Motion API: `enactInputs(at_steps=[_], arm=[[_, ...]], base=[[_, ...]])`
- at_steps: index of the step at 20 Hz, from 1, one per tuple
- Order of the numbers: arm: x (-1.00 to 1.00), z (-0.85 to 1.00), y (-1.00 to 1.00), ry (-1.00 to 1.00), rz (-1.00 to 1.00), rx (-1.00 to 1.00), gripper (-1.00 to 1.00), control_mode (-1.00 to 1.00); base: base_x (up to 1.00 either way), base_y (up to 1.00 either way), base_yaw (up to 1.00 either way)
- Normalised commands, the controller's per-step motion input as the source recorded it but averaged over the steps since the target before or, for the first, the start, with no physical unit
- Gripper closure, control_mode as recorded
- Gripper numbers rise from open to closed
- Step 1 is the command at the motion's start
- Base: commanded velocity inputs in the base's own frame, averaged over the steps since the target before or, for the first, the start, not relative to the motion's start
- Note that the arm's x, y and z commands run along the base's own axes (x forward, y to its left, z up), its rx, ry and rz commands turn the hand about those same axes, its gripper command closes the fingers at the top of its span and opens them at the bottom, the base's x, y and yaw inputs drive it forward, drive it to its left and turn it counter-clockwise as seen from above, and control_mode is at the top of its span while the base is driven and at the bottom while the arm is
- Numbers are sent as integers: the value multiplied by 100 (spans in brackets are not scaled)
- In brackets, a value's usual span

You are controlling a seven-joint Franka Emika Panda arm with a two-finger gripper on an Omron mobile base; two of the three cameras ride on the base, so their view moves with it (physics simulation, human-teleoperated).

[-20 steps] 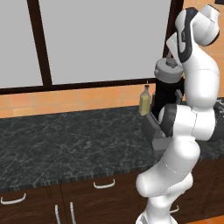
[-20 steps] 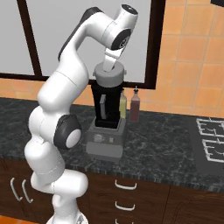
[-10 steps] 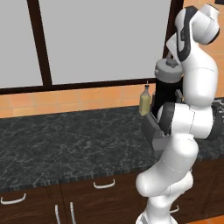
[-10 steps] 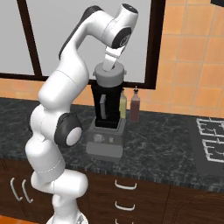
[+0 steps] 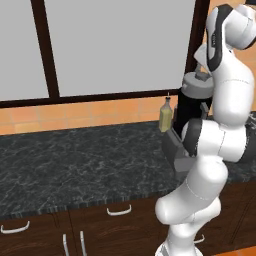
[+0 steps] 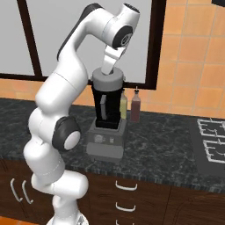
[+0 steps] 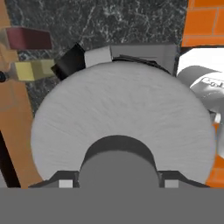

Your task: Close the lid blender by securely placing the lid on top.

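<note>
Sitting flat on the blender jar, the lid covers its top; blender stands on the counter near the front edge, w/ handle + grey base facing the front. Gripper comes down from above, fingers at either side of the lid's centre knob in hand view; pinching it or just beside it, can't tell. Yellowish bottle & dark red bottle stand just beside the jar, toward the wall.
</note>
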Motion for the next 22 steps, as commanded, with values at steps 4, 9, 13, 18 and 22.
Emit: enactInputs(at_steps=[4,9,13,18,22], arm=[[-42,0,0,4,0,0,100,-100],[-21,-4,0,4,0,0,100,-100],[-8,-30,11,1,0,-3,100,-100],[-9,-27,-7,1,1,0,100,-100],[-25,-16,-21,-2,2,0,-100,-100]], base=[[0,0,0],[0,0,0],[0,0,0],[0,0,0],[0,0,0]])
